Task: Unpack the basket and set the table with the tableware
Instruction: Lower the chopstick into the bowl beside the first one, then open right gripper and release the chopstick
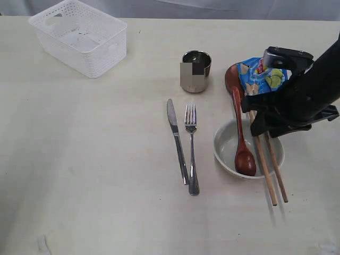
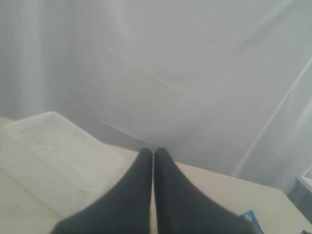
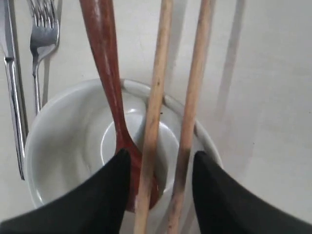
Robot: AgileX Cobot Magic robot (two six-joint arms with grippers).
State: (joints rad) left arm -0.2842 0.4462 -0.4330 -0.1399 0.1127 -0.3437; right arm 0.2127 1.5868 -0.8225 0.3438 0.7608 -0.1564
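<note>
The white basket (image 1: pixel 79 37) stands at the table's (image 1: pixel 95 175) far left, with nothing showing in it; the left wrist view also holds the basket (image 2: pixel 53 146). Knife (image 1: pixel 177 143) and fork (image 1: pixel 191 149) lie side by side mid-table, with the steel cup (image 1: pixel 196 70) behind them. The reddish-brown spoon (image 1: pixel 241 133) rests in the pale bowl (image 1: pixel 220 154). Two chopsticks (image 1: pixel 264 164) lie across the bowl's right rim. My right gripper (image 1: pixel 265 127) hovers over them, open. In the right wrist view its gripper (image 3: pixel 161 158) straddles both chopsticks (image 3: pixel 195 87) without touching. My left gripper (image 2: pixel 153 152) is shut and empty.
A blue chip bag (image 1: pixel 260 77) lies behind the bowl, partly under my right arm, and its corner shows in the left wrist view as the chip bag (image 2: pixel 251 217). A pale curtain hangs behind the table's far edge.
</note>
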